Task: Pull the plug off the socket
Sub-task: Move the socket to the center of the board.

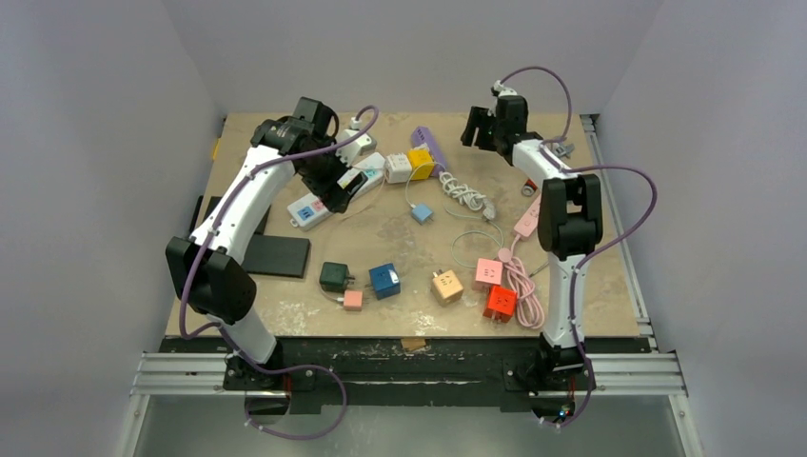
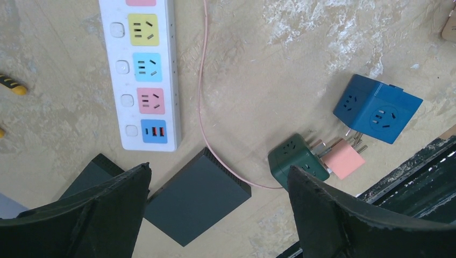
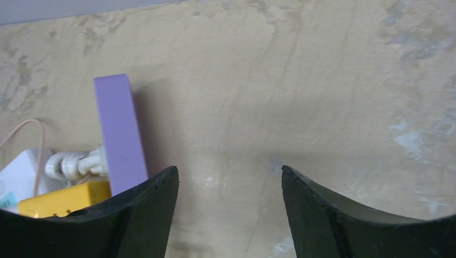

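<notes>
Plug (image 2: 344, 158), pink, lies touching the green socket (image 2: 298, 161) near the front edge of the table (image 2: 269, 64), left of centre. The left claw (image 2: 219, 173) hangs wide open and empty over the white strip (image 2: 144, 75), back-left. The right claw (image 3: 228, 172) is also spread and empty, near the back edge.

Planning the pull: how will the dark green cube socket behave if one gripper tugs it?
Likely slides rather than stays: the dark green cube socket is small and lies loose on the table. Its flat faces suggest no rolling. Smooth, hard-looking sides might slip in a pinch.
</notes>
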Tool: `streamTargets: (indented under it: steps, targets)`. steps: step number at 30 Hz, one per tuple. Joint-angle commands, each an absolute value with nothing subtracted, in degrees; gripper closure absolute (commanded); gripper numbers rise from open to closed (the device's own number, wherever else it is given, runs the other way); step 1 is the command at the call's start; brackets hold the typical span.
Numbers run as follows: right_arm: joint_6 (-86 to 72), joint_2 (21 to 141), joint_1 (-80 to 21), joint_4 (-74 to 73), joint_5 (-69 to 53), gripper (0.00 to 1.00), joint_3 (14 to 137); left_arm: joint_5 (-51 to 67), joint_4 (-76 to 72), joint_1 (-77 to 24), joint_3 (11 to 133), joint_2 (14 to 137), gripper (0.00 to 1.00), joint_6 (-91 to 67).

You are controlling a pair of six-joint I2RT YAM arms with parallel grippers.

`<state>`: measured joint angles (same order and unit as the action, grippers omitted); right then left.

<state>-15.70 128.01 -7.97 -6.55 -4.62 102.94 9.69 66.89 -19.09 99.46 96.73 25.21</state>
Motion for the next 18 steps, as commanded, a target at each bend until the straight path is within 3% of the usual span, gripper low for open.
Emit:
streamTargets:
  steps: [1, 12, 16, 18]
  targets:
    - [-19.84, 127.8, -9.59, -3.82, -9.78, 0.31, 105.43, 10.2, 65.06, -18.55, 98.08, 93.73, 0.06, 24.43]
    - [-20.16, 127.16, -18.49, -6.06, -7.4, 0.2, 105.75, 11.07, 65.0, -18.54, 97.91, 94.04, 0.06, 24.27]
    - [-22.83, 127.27, -19.44, -3.33, -14.5, 0.06, 104.65, 11.03, 65.28, -18.54, 97.69, 93.98, 0.06, 24.08]
    - [-23.49, 127.73, -18.9, -4.37, -15.72, 0.04, 105.61, 10.96, 65.39, -18.5, 97.43, 93.69, 0.06, 24.22]
